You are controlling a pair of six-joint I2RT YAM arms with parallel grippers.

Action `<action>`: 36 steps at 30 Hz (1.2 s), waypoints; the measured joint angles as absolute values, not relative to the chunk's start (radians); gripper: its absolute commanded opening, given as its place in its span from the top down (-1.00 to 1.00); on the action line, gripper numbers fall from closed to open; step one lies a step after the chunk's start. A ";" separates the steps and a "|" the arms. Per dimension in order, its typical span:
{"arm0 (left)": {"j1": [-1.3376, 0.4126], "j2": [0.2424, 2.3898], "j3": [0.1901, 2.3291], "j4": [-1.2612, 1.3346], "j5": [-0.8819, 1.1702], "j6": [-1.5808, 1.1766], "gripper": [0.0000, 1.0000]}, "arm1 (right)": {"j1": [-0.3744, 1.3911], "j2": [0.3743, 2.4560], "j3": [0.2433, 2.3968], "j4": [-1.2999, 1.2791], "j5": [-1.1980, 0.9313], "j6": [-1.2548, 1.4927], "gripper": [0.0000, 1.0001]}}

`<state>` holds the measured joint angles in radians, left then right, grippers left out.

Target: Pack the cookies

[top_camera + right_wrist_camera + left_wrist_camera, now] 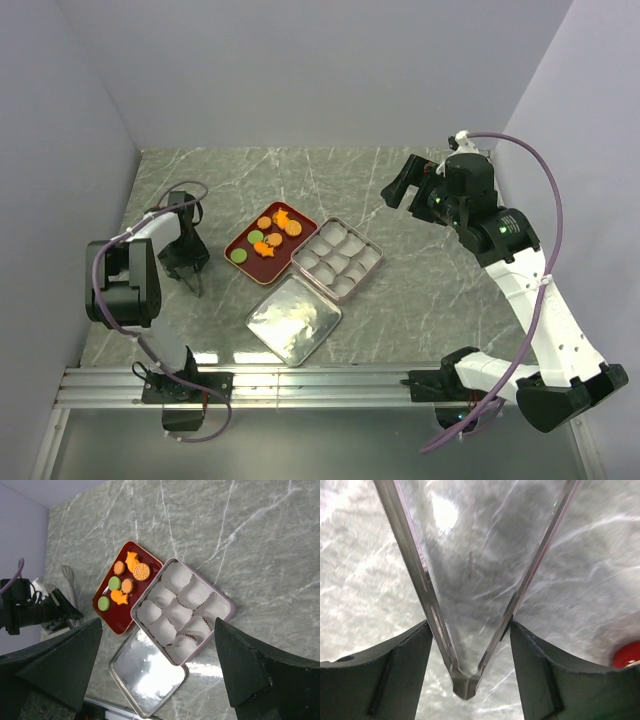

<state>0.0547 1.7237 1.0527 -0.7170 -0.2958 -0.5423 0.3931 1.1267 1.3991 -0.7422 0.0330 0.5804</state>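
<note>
Left gripper (470,626) pinching metal tongs (417,580) near hinge, fingers pressing on both arms, low over table beside red tray (305,220). Right gripper (159,622) hanging high, jaws gaping wide, gripping nothing. Cookies (274,240) sitting on red tray, beside paper-cupped tin (378,257).

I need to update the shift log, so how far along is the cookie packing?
Done: the silver lid lies off beside the pink-rimmed nine-cup tin. In hand: the left gripper brackets the metal tongs, grip unclear; the right gripper hangs open. Left: all seven orange and green cookies sit on the red tray; every cup is empty.
</note>
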 measured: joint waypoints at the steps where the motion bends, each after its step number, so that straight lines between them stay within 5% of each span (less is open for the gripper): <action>1: 0.056 1.716 1.042 -0.697 -0.296 -0.542 -0.38 | 0.393 1.127 1.402 -0.748 0.033 0.579 -1.00; 7: 0.075 1.688 0.981 -0.563 -0.267 -0.550 -0.13 | 0.393 1.127 1.409 -0.785 0.034 0.571 -0.99; 14: 0.131 1.699 0.974 -0.443 -0.233 -0.589 -0.44 | 0.388 1.126 1.409 -0.811 0.033 0.562 -1.00; 19: 0.147 1.702 0.969 -0.399 -0.245 -0.599 -0.46 | 0.385 1.125 1.409 -0.817 0.033 0.559 -1.00; 25: 0.149 1.718 0.971 -0.400 -0.272 -0.599 -0.07 | 0.385 1.126 1.409 -0.817 0.033 0.559 -1.00; 36: 0.168 1.710 0.993 -0.405 -0.256 -0.587 0.11 | 0.382 1.126 1.436 -0.825 0.035 0.552 -1.00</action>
